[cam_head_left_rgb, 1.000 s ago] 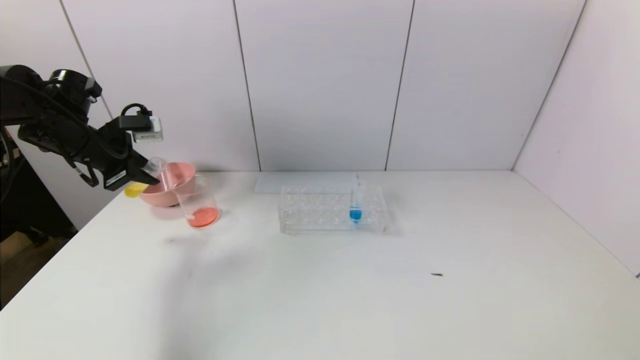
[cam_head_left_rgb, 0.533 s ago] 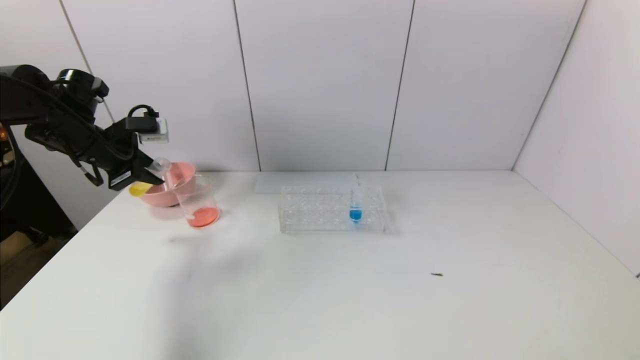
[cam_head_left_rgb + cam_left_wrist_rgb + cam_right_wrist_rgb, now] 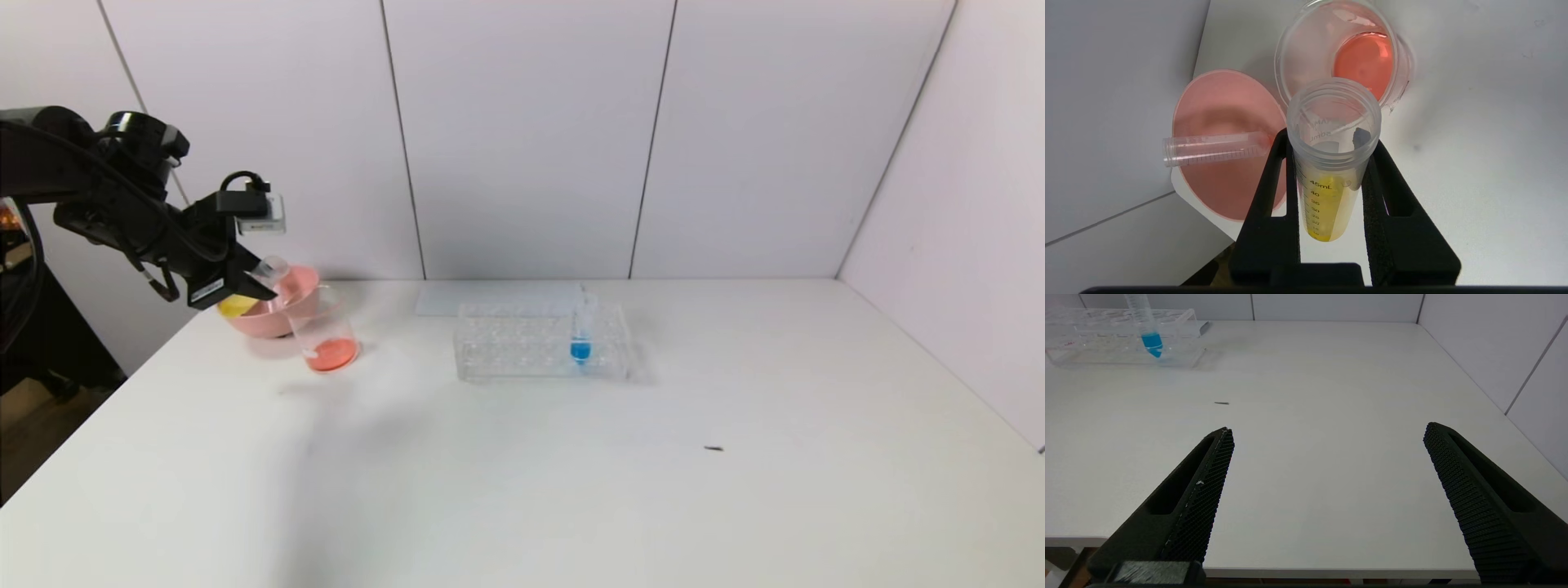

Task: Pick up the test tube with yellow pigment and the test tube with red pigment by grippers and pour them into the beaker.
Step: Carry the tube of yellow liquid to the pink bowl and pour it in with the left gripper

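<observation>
White table (image 3: 571, 474): beaker (image 3: 326, 331) holds red liquid; left hand (image 3: 245, 282) grips yellow tube (image 3: 1331, 171).

beaker (image 3: 325, 336) right of bowl (image 3: 277, 300) | rack (image 3: 542, 341) further right on table (image 3: 571, 457)

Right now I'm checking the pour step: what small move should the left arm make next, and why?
Probably tip further: the left end effector holds the yellow-liquid clear tube above the clear glass beaker, yellow still pooled at its bottom.

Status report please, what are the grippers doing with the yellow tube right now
Left gripper shut on yellow tube, tilted near beaker; yellow unpoured. Right gripper open, idle. Empty tube in pink bowl. Nothing blocking.
</observation>
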Tool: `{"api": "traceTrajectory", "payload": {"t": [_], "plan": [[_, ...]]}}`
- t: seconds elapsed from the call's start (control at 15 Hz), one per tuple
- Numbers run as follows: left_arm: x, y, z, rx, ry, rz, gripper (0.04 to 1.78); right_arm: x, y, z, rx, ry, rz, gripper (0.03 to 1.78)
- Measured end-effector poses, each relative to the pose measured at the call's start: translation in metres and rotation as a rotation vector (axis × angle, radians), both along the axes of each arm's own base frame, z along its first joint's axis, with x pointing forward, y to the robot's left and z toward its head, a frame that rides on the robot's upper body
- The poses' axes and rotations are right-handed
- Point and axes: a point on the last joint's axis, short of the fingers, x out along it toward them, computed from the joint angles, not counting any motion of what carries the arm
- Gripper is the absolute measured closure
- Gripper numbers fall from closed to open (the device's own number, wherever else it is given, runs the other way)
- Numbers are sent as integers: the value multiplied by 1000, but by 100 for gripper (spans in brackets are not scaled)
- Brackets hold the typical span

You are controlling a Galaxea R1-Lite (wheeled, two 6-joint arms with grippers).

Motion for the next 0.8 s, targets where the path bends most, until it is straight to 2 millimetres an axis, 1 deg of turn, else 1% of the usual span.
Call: {"api": "traceTrajectory", "payload": {"t": [0.33, 0.8], "plan": [[2, -4, -1, 11, -2, -9, 137, 0, 0, 0, 0, 0, 0, 11], [5, -5, -2, 121, -21, -4, 137, 0, 0, 0, 0, 0, 0, 11]]}}
